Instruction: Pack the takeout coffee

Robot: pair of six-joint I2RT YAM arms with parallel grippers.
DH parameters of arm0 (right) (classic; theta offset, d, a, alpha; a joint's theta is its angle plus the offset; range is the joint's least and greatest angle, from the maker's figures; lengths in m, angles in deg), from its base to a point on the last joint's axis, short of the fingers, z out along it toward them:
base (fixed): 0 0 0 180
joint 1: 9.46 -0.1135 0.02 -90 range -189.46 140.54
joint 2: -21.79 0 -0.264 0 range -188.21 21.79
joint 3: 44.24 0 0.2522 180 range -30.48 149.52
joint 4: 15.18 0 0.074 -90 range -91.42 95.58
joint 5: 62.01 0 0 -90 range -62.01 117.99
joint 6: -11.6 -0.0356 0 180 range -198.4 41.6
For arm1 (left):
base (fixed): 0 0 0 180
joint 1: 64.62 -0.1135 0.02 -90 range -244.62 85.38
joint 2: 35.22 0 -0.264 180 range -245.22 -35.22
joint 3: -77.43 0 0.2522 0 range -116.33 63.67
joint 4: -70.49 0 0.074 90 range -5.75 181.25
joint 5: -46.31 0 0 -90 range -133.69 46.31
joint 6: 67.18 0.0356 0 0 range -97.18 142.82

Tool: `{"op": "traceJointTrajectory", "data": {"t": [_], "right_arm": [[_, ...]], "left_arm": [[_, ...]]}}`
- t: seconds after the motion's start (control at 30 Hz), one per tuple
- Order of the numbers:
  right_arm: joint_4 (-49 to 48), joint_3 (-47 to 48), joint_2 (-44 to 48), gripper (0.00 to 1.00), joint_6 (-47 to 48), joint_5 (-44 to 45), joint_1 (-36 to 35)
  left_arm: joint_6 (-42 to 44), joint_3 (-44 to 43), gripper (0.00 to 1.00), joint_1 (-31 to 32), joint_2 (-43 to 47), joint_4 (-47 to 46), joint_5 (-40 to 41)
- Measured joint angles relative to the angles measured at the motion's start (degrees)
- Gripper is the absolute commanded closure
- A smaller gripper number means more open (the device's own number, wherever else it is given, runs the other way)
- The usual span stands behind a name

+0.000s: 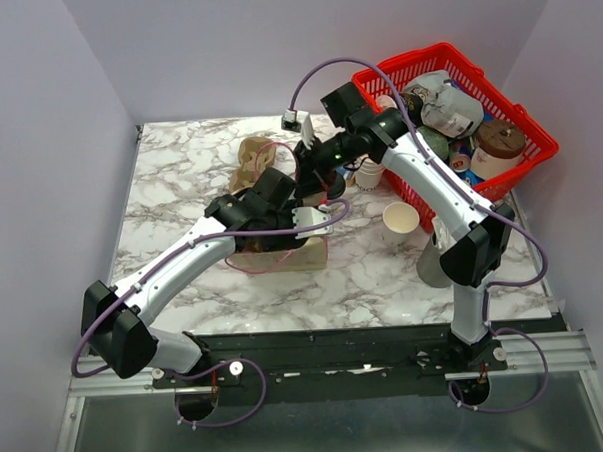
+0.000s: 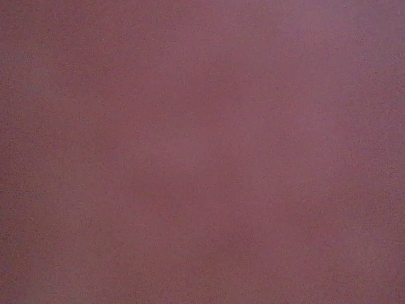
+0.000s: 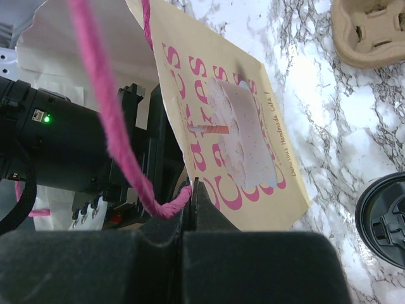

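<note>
My right gripper (image 3: 195, 183) is shut on the pink cord handle (image 3: 120, 145) of a tan paper bag (image 3: 234, 126) with pink lettering and holds that side of the bag up. In the top view the right gripper (image 1: 317, 177) is just behind the bag (image 1: 288, 255). My left gripper (image 1: 301, 221) reaches into the bag's mouth, and its fingers are hidden there. The left wrist view is a blank reddish brown. The takeout coffee shows only as a black lid (image 3: 383, 218) on the marble beside the bag. I cannot pick it out in the top view.
A red basket (image 1: 524, 156) full of containers stands at the back right. A lidless white cup (image 1: 401, 220) stands by the right arm, and more white cups (image 1: 369, 171) behind it. A cardboard cup carrier (image 1: 251, 163) lies behind the bag.
</note>
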Motion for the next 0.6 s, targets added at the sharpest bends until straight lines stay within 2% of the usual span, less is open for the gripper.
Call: {"op": "traceJointTrajectory", "data": {"t": [0.07, 0.1, 0.33, 0.43, 0.6], "right_arm": [[0.0, 0.0, 0.0, 1.00, -0.1, 0.0, 0.0], [0.0, 0.0, 0.0, 1.00, -0.1, 0.0, 0.0], [0.1, 0.0, 0.0, 1.00, -0.2, 0.0, 0.4], [0.1, 0.0, 0.0, 1.00, -0.4, 0.0, 0.7], [0.0, 0.0, 0.0, 0.99, -0.5, 0.0, 1.5]], "left_arm": [[0.0, 0.1, 0.39, 0.0, 0.0, 0.0, 0.0], [-0.1, 0.1, 0.34, 0.0, 0.0, 0.0, 0.0], [-1.1, 0.1, 0.31, -0.1, 0.0, 0.0, -0.1], [-1.6, -0.9, 0.23, -0.6, 0.0, 0.7, -0.5], [-3.2, -5.1, 0.21, -3.2, 1.5, 1.7, -6.1]]}}
